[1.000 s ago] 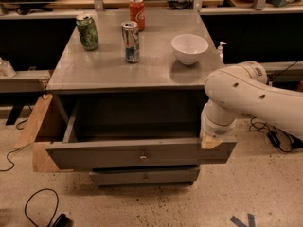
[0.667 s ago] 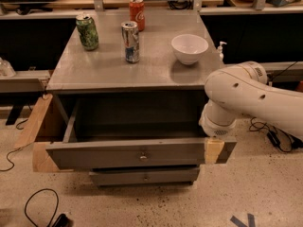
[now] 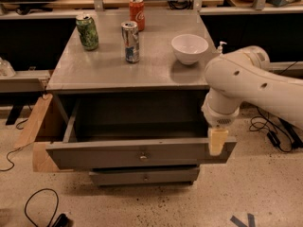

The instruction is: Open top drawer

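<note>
The top drawer (image 3: 118,155) is pulled far out of the grey cabinet. Its flat grey front carries a small round metal knob (image 3: 143,157), and its deep grey box stands open and looks empty. My gripper (image 3: 216,141) hangs from the white arm (image 3: 246,82) at the right end of the drawer front, in front of its top edge. One pale finger (image 3: 216,142) shows, pointing down.
A narrower grey drawer (image 3: 144,176) sits below, slightly out. On the cabinet top (image 3: 94,72) stand a green can (image 3: 87,31), a silver-blue can (image 3: 130,41), a red can (image 3: 137,13) and a white bowl (image 3: 189,48). Cardboard (image 3: 35,126) leans at the left. Cables lie on the floor.
The gripper has shifted slightly right and up along the drawer front's right end. The drawer stays pulled out as before.
</note>
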Motion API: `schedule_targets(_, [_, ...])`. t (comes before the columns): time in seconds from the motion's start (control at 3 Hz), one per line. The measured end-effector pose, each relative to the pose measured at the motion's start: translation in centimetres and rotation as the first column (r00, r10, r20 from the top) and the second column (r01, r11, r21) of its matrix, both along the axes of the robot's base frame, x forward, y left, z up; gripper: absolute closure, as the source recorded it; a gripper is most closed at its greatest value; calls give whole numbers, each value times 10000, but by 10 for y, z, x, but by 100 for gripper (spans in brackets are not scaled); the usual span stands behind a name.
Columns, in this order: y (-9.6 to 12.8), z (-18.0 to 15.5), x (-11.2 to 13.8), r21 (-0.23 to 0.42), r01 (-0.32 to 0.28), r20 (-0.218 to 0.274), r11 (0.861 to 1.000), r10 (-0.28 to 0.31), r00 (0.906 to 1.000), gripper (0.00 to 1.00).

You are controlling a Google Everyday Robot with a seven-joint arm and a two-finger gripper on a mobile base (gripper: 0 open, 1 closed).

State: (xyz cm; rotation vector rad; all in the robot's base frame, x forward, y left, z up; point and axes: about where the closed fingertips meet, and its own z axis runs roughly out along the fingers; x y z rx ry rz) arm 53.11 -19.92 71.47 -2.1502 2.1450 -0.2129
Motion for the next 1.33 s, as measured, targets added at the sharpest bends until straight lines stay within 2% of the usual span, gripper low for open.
schedule_targets(0.33, [-12,34,33,-290,-194,609,9994,211,9979,49])
schedule_targets(0.67, [-17,40,51,-19,-142,1039,9999,143,9945,72])
schedule_targets(1.0, [-13,12,60,726,46,1358,9973,-145,9906,100])
schedule_targets(1.33, [6,-12,61,1152,-138,1483,9932,-35,9889,100])
